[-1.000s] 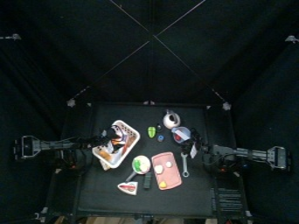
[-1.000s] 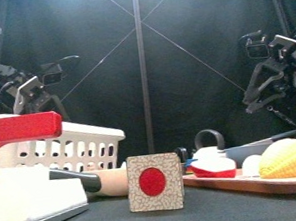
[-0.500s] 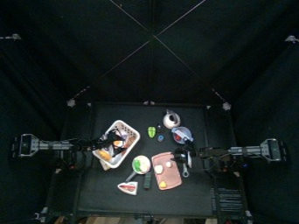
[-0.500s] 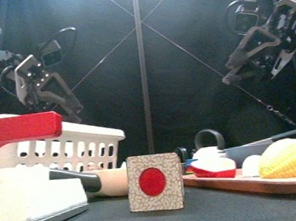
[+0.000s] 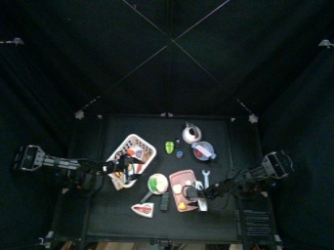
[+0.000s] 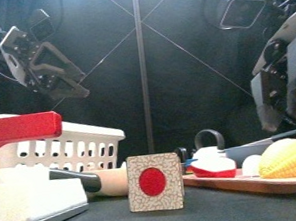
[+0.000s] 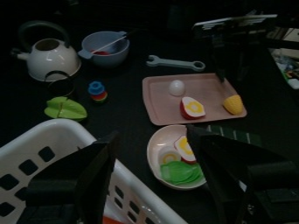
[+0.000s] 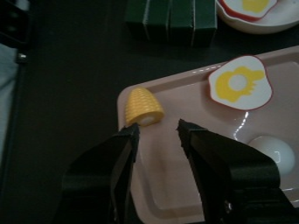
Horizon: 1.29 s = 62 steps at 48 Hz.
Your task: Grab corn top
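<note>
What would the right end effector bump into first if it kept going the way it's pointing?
Most likely the corn top on the pink tray: the right end effector is open, aimed just beside it. How far above it hangs is unclear.

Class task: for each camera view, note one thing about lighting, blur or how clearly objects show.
Top view: table small, surroundings dark. Front view: right gripper near and blurred; red-dot card sharp. Left wrist view: dim; kettle still readable. Right wrist view: corn top bright and clear on the pink tray.

Right claw [image 8: 156, 140] hangs low with jaws parted (a narrow gap shows); left claw [image 7: 152, 171] is raised, jaws wide apart.
</note>
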Available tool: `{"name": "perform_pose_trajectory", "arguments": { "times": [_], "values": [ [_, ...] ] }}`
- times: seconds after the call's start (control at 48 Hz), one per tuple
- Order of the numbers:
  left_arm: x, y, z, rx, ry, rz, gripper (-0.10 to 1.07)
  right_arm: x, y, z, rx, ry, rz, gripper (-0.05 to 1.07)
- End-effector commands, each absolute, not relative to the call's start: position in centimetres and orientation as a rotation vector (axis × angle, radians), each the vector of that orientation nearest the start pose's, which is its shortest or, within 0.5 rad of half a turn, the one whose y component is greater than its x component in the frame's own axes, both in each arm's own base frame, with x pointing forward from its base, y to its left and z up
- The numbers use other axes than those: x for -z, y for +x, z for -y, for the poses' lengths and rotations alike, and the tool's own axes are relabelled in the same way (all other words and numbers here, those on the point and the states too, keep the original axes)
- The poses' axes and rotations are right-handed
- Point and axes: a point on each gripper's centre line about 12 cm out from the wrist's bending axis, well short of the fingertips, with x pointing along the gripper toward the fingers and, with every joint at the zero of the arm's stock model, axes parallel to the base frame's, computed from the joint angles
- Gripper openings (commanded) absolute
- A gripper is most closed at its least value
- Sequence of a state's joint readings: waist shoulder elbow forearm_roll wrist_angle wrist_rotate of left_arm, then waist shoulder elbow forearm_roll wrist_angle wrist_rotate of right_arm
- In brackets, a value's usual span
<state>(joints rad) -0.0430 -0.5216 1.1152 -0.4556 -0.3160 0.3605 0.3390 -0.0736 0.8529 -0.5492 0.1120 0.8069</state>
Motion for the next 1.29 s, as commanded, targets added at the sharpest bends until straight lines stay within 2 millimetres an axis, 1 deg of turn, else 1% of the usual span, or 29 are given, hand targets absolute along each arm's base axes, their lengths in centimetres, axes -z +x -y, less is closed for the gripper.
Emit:
{"name": "perform_pose_trajectory", "arguments": {
  "times": [0.0,0.146,0.312,0.417,0.583,0.854,1.062,1.271],
  "values": [
    [-21.8,26.4,-0.4,-0.109,-0.059,-0.285,0.95,-13.6,32.4,-10.9,-0.139,0.064,-0.88,0.8],
    [-21.6,26.3,-0.5,-0.116,-0.07,-0.29,0.95,-13.7,33.0,-11.7,-0.148,0.067,-0.879,0.85],
    [-21.6,26.3,-0.5,-0.117,-0.074,-0.29,0.95,-13.7,32.7,-12.1,-0.155,0.06,-0.885,0.98],
    [-21.5,26.3,-0.6,-0.118,-0.075,-0.292,0.95,-14.0,32.7,-12.1,-0.154,0.056,-0.881,1.01],
    [-21.4,26.2,-0.6,-0.118,-0.075,-0.297,0.95,-14.3,33.0,-12.8,-0.182,0.035,-0.865,1.01],
    [-21.3,26.2,-0.6,-0.121,-0.079,-0.298,0.95,-13.3,33.7,-13.6,-0.202,0.029,-0.875,1.01],
    [-21.3,26.2,-0.6,-0.121,-0.085,-0.303,0.95,-12.3,34.1,-13.5,-0.185,0.032,-0.903,1.01],
    [-21.2,26.1,-0.6,-0.124,-0.092,-0.305,0.95,-12.2,34.4,-13.6,-0.186,0.025,-0.903,1.01]
  ]
}}
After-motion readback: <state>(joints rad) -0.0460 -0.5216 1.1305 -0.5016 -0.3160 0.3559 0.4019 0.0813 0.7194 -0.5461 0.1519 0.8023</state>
